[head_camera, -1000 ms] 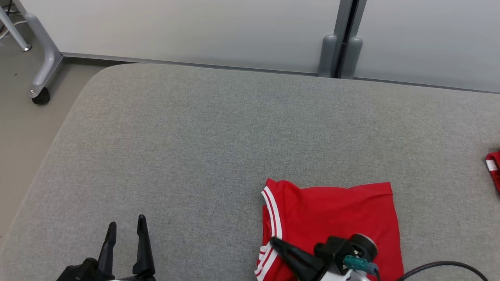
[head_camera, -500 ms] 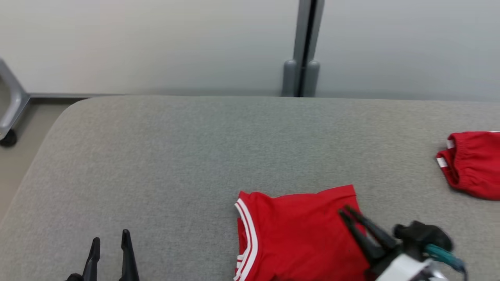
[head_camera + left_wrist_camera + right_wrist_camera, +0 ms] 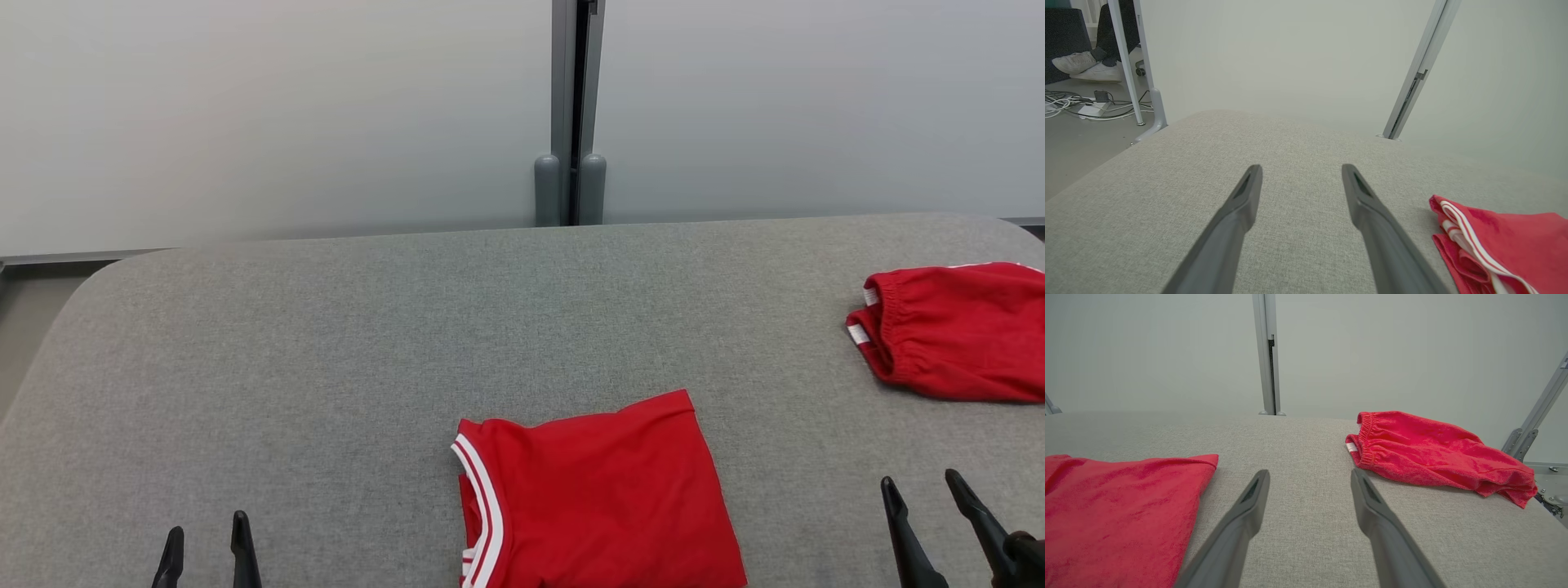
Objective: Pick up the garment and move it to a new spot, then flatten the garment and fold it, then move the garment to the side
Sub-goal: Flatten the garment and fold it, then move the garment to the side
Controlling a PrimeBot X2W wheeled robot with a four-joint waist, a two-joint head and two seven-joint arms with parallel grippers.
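folded red shirt point(image 3: 596, 490) sits bottom centre, frame-left of right end effector point(image 3: 918, 479), nearer it than left end effector point(image 3: 207, 524); both spread wide, empty

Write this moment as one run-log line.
folded red garment: flat on grey pad; left gripper: open, empty; right gripper: open, empty; red shorts: far right

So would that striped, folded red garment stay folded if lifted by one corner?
Probably not: the folded red garment is soft cloth in loose layers, so it would likely droop and unfold. Pushed across the textured grey surface, it may bunch up.
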